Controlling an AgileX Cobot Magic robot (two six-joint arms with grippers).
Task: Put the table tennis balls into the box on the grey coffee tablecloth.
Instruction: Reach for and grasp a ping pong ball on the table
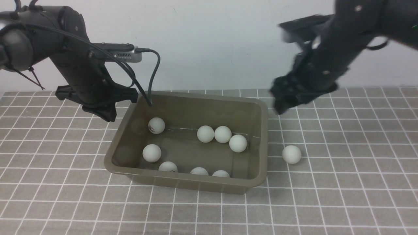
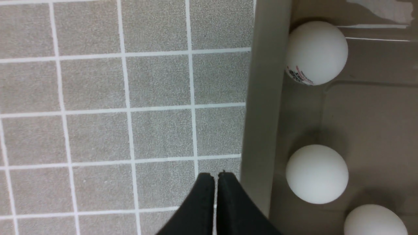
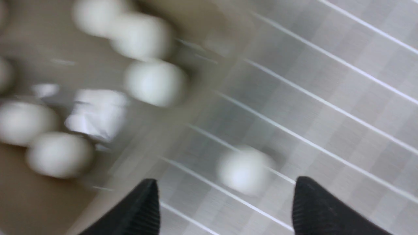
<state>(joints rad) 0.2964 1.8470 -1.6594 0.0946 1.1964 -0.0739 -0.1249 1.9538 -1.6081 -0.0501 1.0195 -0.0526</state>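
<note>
Jaws on the left arm (image 1: 81, 78) are pressed together and empty. They hang over the cloth (image 1: 343, 189) just outside the left wall of the box (image 1: 196, 184). In the left wrist view their tips meet beside the rim of the box (image 2: 261, 98).

Jaws on the right arm (image 1: 329, 55) stand spread wide with nothing between them. They are raised above the cloth off the box's far right corner, and are blurred in the front view.

One olive-brown box sits on the checked grey cloth that covers the table, and nine white balls are in sight. Eight lie in the box:
- One logo ball (image 1: 156, 125) at the far left.
- Three in a close row toward the far right, ending in a right-hand ball (image 1: 238, 143).
- One left ball (image 1: 152, 153) by the left wall.
- Three along the near wall, partly hidden by it.

The ninth ball (image 1: 291, 154) rests on the cloth just right of the box, apart from it. In the right wrist view that ninth ball (image 3: 243, 169) shows blurred between the spread jaws, beyond their tips.
</note>
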